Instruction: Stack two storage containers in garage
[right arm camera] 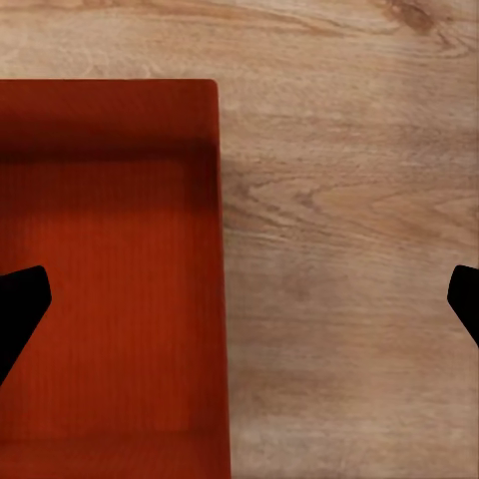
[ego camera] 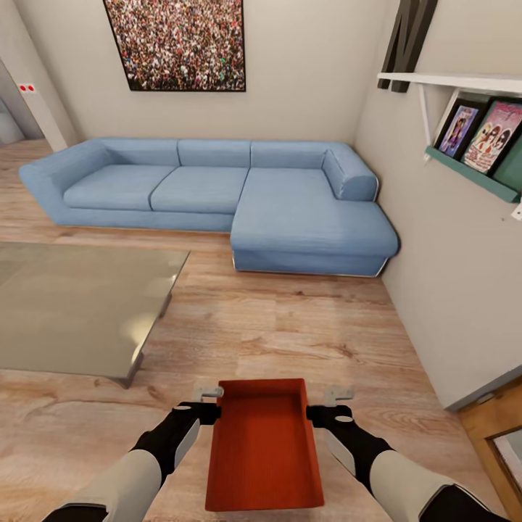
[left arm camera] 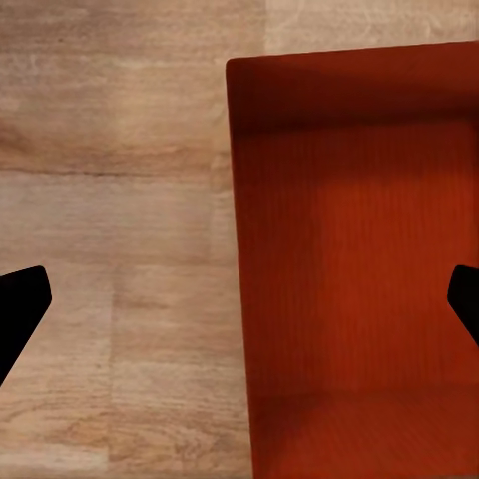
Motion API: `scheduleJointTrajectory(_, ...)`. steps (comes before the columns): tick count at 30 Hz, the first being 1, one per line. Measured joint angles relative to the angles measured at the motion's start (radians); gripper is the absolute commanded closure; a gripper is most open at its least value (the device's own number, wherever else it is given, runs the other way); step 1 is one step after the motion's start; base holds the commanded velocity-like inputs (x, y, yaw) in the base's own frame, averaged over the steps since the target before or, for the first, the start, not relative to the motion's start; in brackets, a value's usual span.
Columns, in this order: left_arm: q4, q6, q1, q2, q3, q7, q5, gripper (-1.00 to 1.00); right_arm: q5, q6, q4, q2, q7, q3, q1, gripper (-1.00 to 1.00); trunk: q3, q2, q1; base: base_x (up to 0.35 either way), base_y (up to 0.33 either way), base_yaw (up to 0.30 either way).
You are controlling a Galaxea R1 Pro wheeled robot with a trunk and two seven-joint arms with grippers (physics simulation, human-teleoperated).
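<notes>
One orange-red storage container [ego camera: 264,449] lies lengthwise between my two arms, apparently resting on the living room's light wood-plank floor [ego camera: 304,326]. My left gripper [ego camera: 205,412] hangs over its left wall and is open. In the left wrist view the left gripper [left arm camera: 242,304] straddles that wall, one dark fingertip [left arm camera: 20,309] over the planks and the other over the container [left arm camera: 349,269]. My right gripper [ego camera: 323,415] is open at the right wall. In the right wrist view the right gripper [right arm camera: 239,304] straddles it the same way, one fingertip over the ribbed inside of the container [right arm camera: 110,279].
A blue corner sofa [ego camera: 217,188] runs along the far wall under a large picture [ego camera: 181,43]. A low glass table [ego camera: 80,304] stands at the left. The right wall [ego camera: 449,290] carries a shelf with framed pictures [ego camera: 482,134], and a wooden panel [ego camera: 500,428] shows at the lower right.
</notes>
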Motion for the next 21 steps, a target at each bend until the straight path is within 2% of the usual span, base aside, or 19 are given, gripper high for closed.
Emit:
scheduleJointTrajectory(17,0.001,0.000,0.000,-0.001,-0.004,0.000,-0.002,-1.00,0.000,0.000,0.000,0.000,0.000,0.000,0.000,-1.00,-0.079,-0.119,0.065,0.000,0.000,0.077)
scheduleJointTrajectory(21,-0.002,-0.001,0.000,-0.003,-0.005,0.000,-0.003,-1.00,-0.001,-0.001,0.000,-0.001,-0.001,-0.002,0.000,-1.00,-0.087,-0.133,0.073,0.000,0.000,0.011)
